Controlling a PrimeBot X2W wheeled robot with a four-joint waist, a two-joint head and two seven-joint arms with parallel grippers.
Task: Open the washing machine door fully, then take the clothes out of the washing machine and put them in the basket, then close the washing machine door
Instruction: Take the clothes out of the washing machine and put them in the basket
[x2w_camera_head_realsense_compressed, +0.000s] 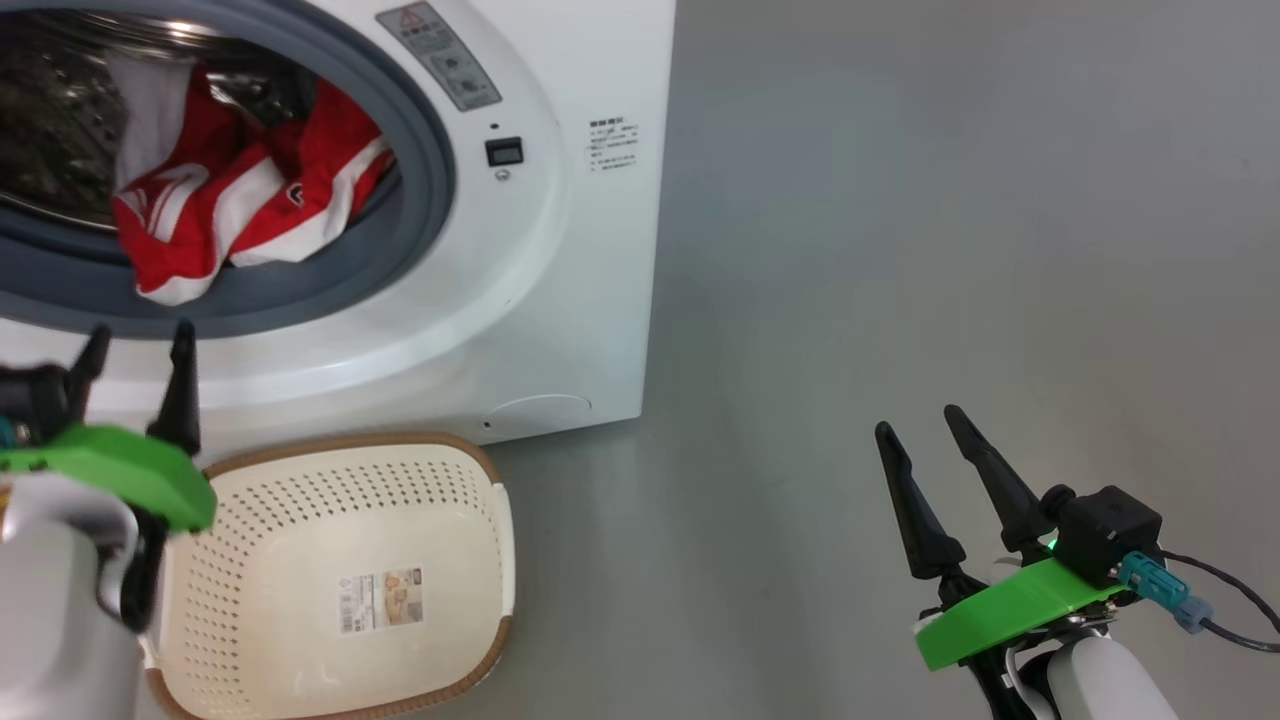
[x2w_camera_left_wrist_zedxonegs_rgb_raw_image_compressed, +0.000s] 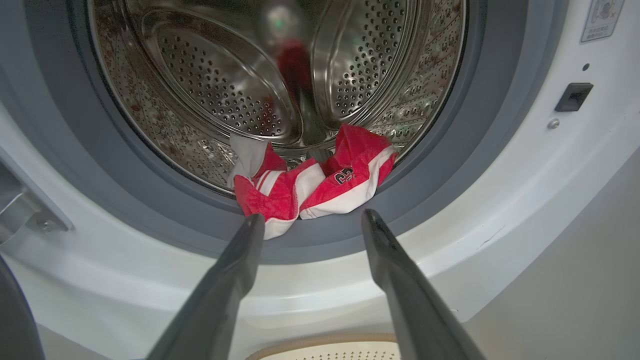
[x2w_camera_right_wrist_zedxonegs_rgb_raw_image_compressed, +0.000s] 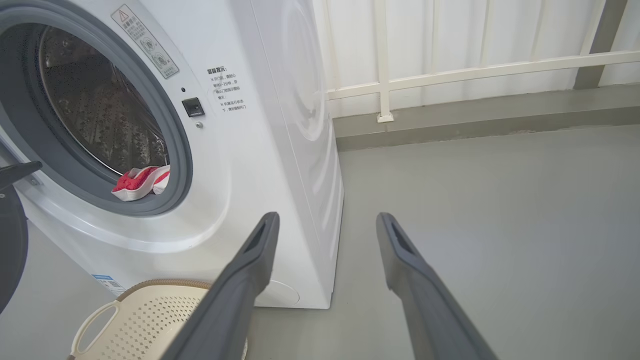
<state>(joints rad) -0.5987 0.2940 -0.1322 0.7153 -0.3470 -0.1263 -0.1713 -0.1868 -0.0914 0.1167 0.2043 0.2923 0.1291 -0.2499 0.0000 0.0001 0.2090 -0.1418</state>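
Note:
The white washing machine (x2w_camera_head_realsense_compressed: 560, 250) stands with its mouth uncovered; a sliver of the black door rim (x2w_camera_right_wrist_zedxonegs_rgb_raw_image_compressed: 10, 240) shows at the far left of the right wrist view. Red clothes with white stripes (x2w_camera_head_realsense_compressed: 235, 205) lie over the grey gasket's lower lip inside the drum, also seen as a bundle (x2w_camera_left_wrist_zedxonegs_rgb_raw_image_compressed: 310, 180). My left gripper (x2w_camera_head_realsense_compressed: 135, 345) is open, held just below and in front of the drum mouth, pointing at the clothes. The cream basket (x2w_camera_head_realsense_compressed: 330, 580) sits on the floor before the machine. My right gripper (x2w_camera_head_realsense_compressed: 915, 420) is open over bare floor to the right.
Grey floor (x2w_camera_head_realsense_compressed: 950, 250) spreads to the right of the machine. A white railing and wall (x2w_camera_right_wrist_zedxonegs_rgb_raw_image_compressed: 450, 60) run behind it. A black door latch (x2w_camera_head_realsense_compressed: 504, 151) and warning labels sit on the machine's front, right of the opening.

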